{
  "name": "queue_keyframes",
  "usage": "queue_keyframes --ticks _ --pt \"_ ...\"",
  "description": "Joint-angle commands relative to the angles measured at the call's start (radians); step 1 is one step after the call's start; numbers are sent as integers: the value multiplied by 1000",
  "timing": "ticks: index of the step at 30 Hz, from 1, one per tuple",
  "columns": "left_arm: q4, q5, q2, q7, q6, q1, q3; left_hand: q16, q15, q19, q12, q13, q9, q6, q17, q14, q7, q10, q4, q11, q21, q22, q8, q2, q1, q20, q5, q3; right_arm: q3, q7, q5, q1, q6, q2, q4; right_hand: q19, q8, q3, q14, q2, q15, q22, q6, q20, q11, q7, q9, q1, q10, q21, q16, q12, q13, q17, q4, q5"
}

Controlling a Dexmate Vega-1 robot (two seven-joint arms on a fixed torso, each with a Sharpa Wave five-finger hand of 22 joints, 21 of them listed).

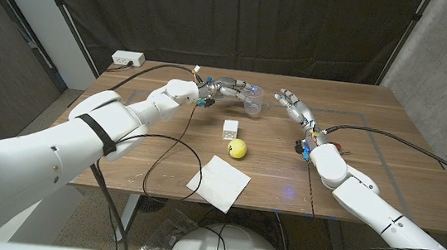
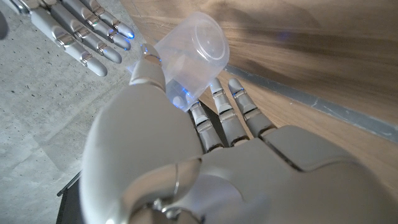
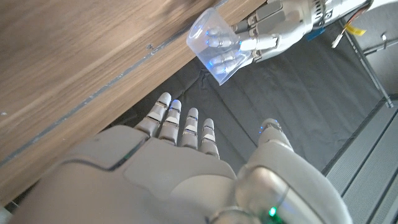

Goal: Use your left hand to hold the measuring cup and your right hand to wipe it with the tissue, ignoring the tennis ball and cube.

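A square white tissue (image 1: 218, 180) lies flat near the front edge of the wooden table (image 1: 369, 169), its corners turned like a diamond. Just beyond it sits a fuzzy yellow tennis ball (image 1: 237, 149), and close behind that a small white cube (image 1: 230, 129). Farther back, the left hand (image 1: 229, 90) holds a clear plastic measuring cup (image 1: 251, 105) above the tabletop, fingers wrapped around its round wall and thumb pressed against the other side; the left wrist view shows the cup's (image 2: 189, 59) flat circular base tilted outward past the fingertips. Just beside it, apart from the cup, the right hand (image 1: 294, 107) hangs open, its fingers spread and holding nothing, with grey metal segments showing along them.
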State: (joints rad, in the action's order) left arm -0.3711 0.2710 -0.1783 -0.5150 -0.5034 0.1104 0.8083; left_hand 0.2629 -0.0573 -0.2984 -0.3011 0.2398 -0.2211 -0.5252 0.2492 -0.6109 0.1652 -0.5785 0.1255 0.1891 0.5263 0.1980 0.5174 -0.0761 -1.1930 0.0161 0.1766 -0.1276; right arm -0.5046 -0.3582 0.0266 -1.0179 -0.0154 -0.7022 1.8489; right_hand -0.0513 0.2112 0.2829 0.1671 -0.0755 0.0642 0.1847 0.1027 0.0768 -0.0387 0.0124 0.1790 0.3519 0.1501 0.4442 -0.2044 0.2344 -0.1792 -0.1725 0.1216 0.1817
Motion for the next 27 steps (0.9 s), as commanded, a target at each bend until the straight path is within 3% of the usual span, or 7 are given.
queue_keyframes --ticks 1,10,22,23,24,27 --pt "-2 -23 -21 -22 -25 -25 6 3 -148 -10 -7 7 -4 -4 7 -12 -6 -12 -15 1 9 4 8 -27 19 -2 1 -15 -36 -66 -209 -73 -166 -36 185 -18 6 -7 24 17 -15 6 18 1 3 -1 6 7 23 6 -7 8 -3 -3 8 7" --pt "2 -29 -21 -30 -6 -45 17 3 -145 -17 -9 11 -4 -15 13 -27 -9 -13 -14 3 16 5 16 -25 20 -6 1 -16 -73 -80 -334 -106 -252 -42 258 -32 7 -19 46 38 -29 6 36 -5 6 -2 7 7 35 7 -7 9 -3 -4 12 10" --pt "2 -26 -26 -51 -13 -55 22 0 -142 -22 -14 15 -4 -26 17 -43 -18 -23 -13 5 23 6 24 -27 19 -3 1 -20 -153 -96 -493 -118 -235 -21 262 -67 14 -26 90 46 -62 8 81 -16 15 7 8 15 68 13 -9 13 -4 -4 14 18" --pt "2 -26 -27 -52 -14 -55 22 0 -143 -23 -15 15 -4 -26 17 -45 -17 -24 -13 5 24 6 25 -27 19 -4 1 -20 -161 -115 -518 -120 -223 -17 255 -74 15 -24 101 45 -63 8 91 -18 11 6 9 23 87 14 -10 18 -4 -4 17 21" --pt "2 -26 -27 -53 -15 -55 22 -1 -143 -22 -15 16 -4 -27 17 -44 -17 -24 -13 5 25 6 25 -27 19 -4 1 -20 -169 -140 -544 -122 -211 -10 245 -103 22 -21 139 43 -85 10 132 -23 27 10 10 38 119 21 -12 24 -4 -5 20 24" --pt "2 -22 -28 -59 -17 -55 20 -2 -142 -22 -15 16 -4 -25 18 -44 -19 -24 -13 4 26 6 25 -27 20 -5 1 -21 -194 -183 -627 -123 -202 3 227 -138 32 -20 188 46 -116 12 190 -28 33 24 10 53 178 31 -16 37 -5 -6 23 26"
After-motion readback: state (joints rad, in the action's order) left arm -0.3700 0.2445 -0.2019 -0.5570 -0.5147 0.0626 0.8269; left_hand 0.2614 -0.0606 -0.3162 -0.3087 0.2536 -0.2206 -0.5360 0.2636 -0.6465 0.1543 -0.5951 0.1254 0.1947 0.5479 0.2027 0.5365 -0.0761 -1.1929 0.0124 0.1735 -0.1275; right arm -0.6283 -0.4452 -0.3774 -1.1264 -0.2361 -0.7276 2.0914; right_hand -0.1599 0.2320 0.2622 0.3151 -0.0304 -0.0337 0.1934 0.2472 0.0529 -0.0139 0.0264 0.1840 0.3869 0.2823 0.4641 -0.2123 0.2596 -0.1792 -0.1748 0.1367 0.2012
